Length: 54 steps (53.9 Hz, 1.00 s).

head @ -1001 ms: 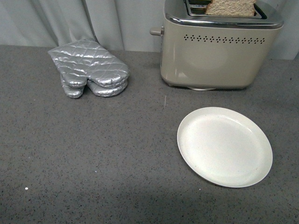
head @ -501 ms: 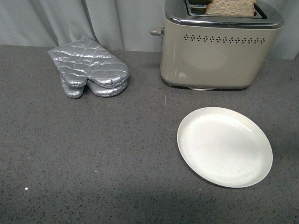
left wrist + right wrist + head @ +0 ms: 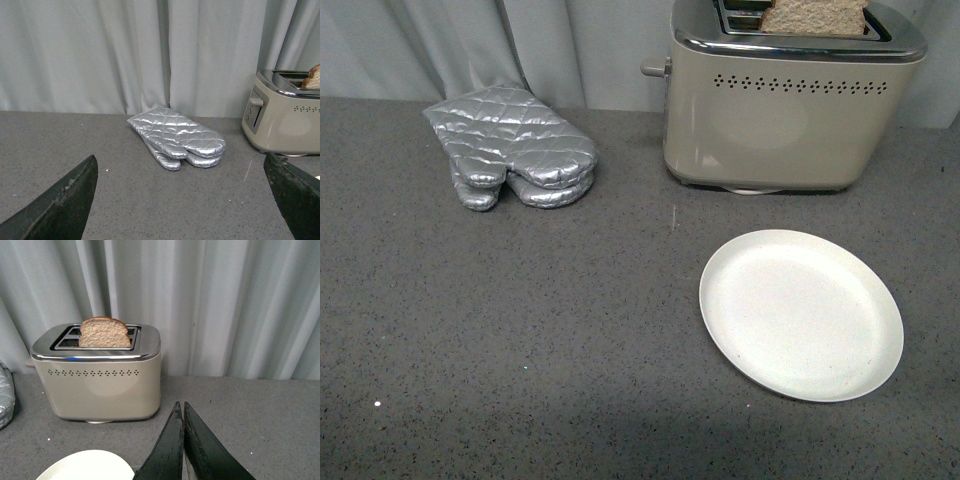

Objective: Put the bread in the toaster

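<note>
From my remote seat, the front view shows a speckled dark grey countertop [image 3: 520,330] with grey curtains [image 3: 570,45] behind it. At the back right stands the boxy cream toaster with a shiny chrome top [image 3: 790,100]. The slice of light tan wheat bread with a dark brown crust [image 3: 815,17] sits upright in the slot nearer the camera, its rounded top poking above the chrome; the other slot looks empty. In front of the toaster lies a round white plate [image 3: 800,312], bare. To the left rests a quilted silver oven mitt [image 3: 515,145], well apart from the toaster.

Neither arm shows in the front view. The left gripper [image 3: 185,200] has its dark fingers spread wide — nothing between them. The right gripper [image 3: 183,440] has its fingers pressed together, holding nothing.

I judge the task essentially done: the bread is in the toaster, and both grippers are clear of it.
</note>
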Motion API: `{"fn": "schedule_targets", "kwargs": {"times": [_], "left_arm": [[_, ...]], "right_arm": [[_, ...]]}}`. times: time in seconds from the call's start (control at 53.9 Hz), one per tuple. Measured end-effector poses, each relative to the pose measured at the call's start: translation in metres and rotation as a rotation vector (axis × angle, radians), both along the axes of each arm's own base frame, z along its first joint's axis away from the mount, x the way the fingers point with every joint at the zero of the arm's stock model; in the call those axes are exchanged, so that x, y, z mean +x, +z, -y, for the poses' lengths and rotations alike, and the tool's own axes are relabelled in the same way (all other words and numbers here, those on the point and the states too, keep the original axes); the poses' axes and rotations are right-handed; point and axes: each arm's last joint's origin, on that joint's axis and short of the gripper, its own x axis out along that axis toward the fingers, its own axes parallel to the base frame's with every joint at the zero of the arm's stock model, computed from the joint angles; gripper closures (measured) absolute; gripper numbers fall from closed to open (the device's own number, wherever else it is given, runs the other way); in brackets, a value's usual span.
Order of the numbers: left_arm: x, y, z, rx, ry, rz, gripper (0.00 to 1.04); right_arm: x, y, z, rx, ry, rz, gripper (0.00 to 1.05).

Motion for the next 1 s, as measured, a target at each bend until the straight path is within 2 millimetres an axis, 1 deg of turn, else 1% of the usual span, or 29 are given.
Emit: {"fn": "schedule_targets", "kwargs": {"times": [0.204,0.352,0.705,1.001], "left_arm": [[0.0,0.0,0.0,0.0,0.0,0.0,0.07],[0.0,0.0,0.0,0.0,0.0,0.0,0.07],[0.0,0.0,0.0,0.0,0.0,0.0,0.07],[0.0,0.0,0.0,0.0,0.0,0.0,0.07]], "right_arm": [[-0.015,-0.005,0.0,0.0,0.001,0.003,1.04],[-0.021,-0.015,0.0,0.0,0.001,0.002,1.04],[-0.035,-0.011,0.0,0.0,0.001,0.018,1.04],[-0.042,-0.011,0.0,0.0,0.001,0.02,1.04]]}}
